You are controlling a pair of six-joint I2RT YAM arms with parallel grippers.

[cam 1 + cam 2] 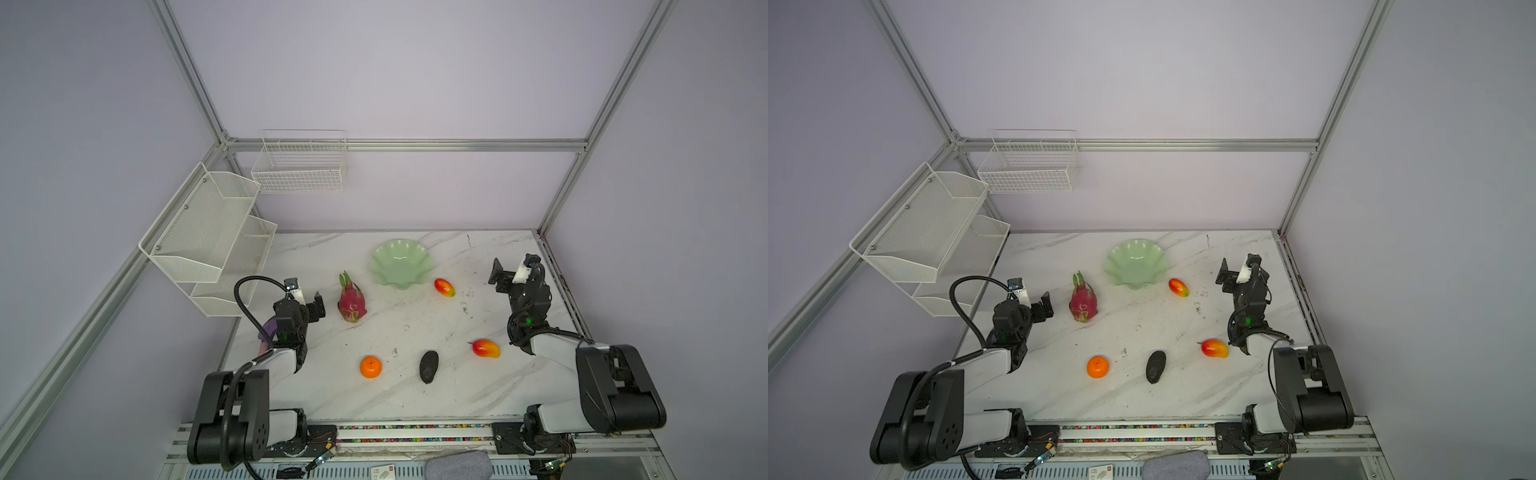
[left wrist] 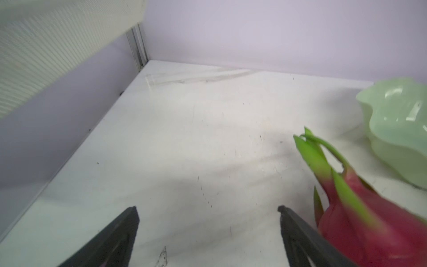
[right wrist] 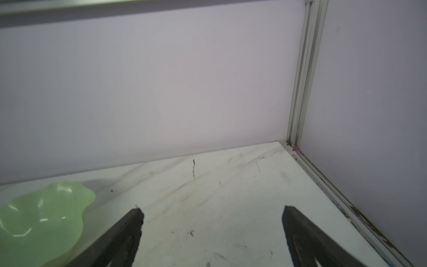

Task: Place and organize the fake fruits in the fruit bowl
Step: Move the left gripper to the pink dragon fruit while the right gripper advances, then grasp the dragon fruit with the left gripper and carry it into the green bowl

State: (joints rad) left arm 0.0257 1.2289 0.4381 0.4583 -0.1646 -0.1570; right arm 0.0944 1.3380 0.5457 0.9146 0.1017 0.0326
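Left gripper (image 2: pixel 208 208), jaws spread and empty, stands just beside the dragon fruit (image 2: pixel 360 222): straddle its thick body, not its leafy end. Right gripper (image 3: pixel 212 209): released, empty.

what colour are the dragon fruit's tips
Bright green tips on the magenta dragon fruit; clearest in the left wrist view.

We're looking at a robot lab cell: aluminium frame (image 1: pixel 407 145) boxing in the marble-look counter (image 1: pixel 415 399), plain lilac panels (image 1: pixel 395 75) behind it. Two robot arms (image 1: pixel 615 386) bolted to a rail (image 1: pixel 415 434) along the counter's front edge, loose wiring (image 1: pixel 324 436) and what may be circuit boards (image 1: pixel 322 457) there. White wire baskets (image 1: pixel 299 166) hang above the counter's far-left corner; fake fruits (image 1: pixel 370 367) lie scattered on it.
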